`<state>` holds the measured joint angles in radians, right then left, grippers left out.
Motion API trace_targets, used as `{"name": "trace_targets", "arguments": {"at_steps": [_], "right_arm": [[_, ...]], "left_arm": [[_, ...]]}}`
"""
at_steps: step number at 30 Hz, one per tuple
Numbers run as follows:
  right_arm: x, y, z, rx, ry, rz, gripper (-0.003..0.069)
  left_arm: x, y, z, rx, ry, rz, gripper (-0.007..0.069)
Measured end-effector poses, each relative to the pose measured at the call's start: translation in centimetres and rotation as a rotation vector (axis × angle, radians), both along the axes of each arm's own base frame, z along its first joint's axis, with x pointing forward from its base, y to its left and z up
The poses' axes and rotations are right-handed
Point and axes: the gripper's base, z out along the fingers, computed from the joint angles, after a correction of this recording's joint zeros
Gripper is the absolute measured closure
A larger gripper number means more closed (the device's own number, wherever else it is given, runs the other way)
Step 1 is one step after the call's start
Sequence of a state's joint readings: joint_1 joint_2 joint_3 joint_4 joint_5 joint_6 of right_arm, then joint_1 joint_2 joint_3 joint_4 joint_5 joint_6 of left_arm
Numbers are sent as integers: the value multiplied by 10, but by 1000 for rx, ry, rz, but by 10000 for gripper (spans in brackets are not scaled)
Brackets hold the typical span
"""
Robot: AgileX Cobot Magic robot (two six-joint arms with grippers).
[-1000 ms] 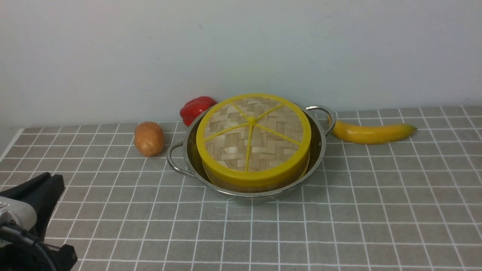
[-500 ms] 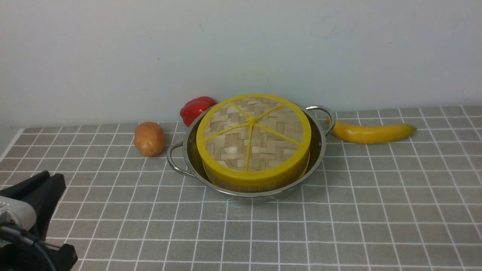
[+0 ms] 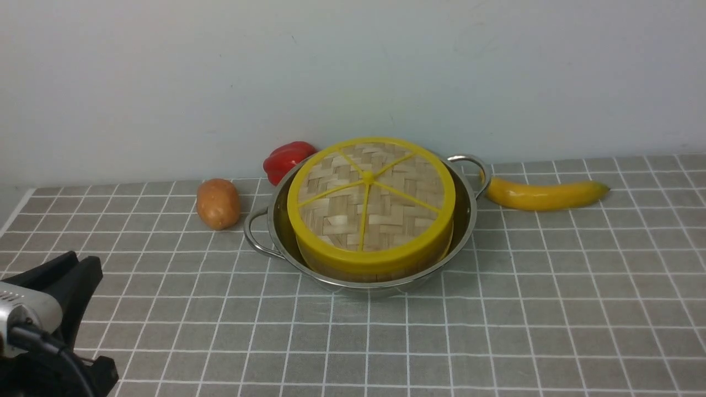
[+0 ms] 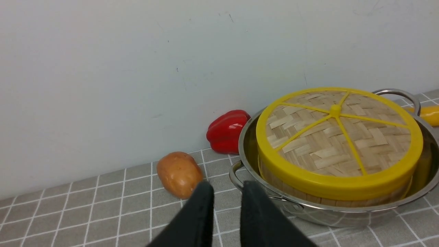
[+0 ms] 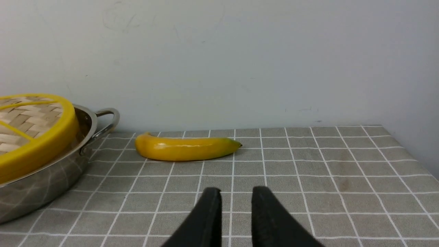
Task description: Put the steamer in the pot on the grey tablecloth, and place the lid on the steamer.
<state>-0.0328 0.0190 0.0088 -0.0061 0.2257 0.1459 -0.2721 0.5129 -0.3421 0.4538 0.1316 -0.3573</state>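
Soft, even light; faint shadows; blurred dark pincer tips.

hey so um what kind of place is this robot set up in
Probably a staged tabletop workspace, perhaps mimicking a kitchen: a bamboo steamer sits in a steel pot on a gridded grey cloth, an orange-brown potato-like item nearby, before a plain wall.

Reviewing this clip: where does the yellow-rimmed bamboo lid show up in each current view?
Front view: the lid is just right of centre, on the steamer in the pot.
Left wrist view: toward the picture's right side, whole.
Right wrist view: at the picture's left edge, cut off by it.
Shared landmark: the pot, around the steamer, with at least one loop handle visible in every view.
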Motion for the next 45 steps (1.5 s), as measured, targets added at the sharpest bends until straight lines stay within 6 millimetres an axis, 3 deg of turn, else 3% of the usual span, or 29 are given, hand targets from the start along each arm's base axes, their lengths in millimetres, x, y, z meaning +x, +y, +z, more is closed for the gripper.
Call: {"name": "trace_targets", "arguments": {"at_steps": [7, 12, 15, 17, 18, 19, 25, 40, 45], "right_arm": [[0, 0, 0, 12, 1, -1, 476], [0, 0, 0, 25, 2, -2, 465], [0, 0, 0, 26, 1, -2, 455], [0, 0, 0, 27, 1, -2, 445], [0, 0, 0, 27, 1, -2, 443], [0, 0, 0, 30, 1, -2, 434], [0, 0, 0, 29, 2, -2, 419], [0, 0, 0, 29, 3, -2, 419], [0, 0, 0, 29, 3, -2, 419]], "left_arm": [[-9, 5, 6, -15, -58, 23, 489], [-37, 24, 17, -26, -223, 172, 487], [-52, 31, 6, -14, -277, 271, 477], [-59, 35, -16, -6, -279, 343, 475], [-60, 35, -20, -5, -278, 350, 475], [-61, 36, -38, -2, -254, 370, 474], [-56, 38, -77, 5, -146, 380, 463], [-55, 34, -74, -32, -205, 345, 433], [-55, 34, -81, -34, -128, 341, 427]]}}
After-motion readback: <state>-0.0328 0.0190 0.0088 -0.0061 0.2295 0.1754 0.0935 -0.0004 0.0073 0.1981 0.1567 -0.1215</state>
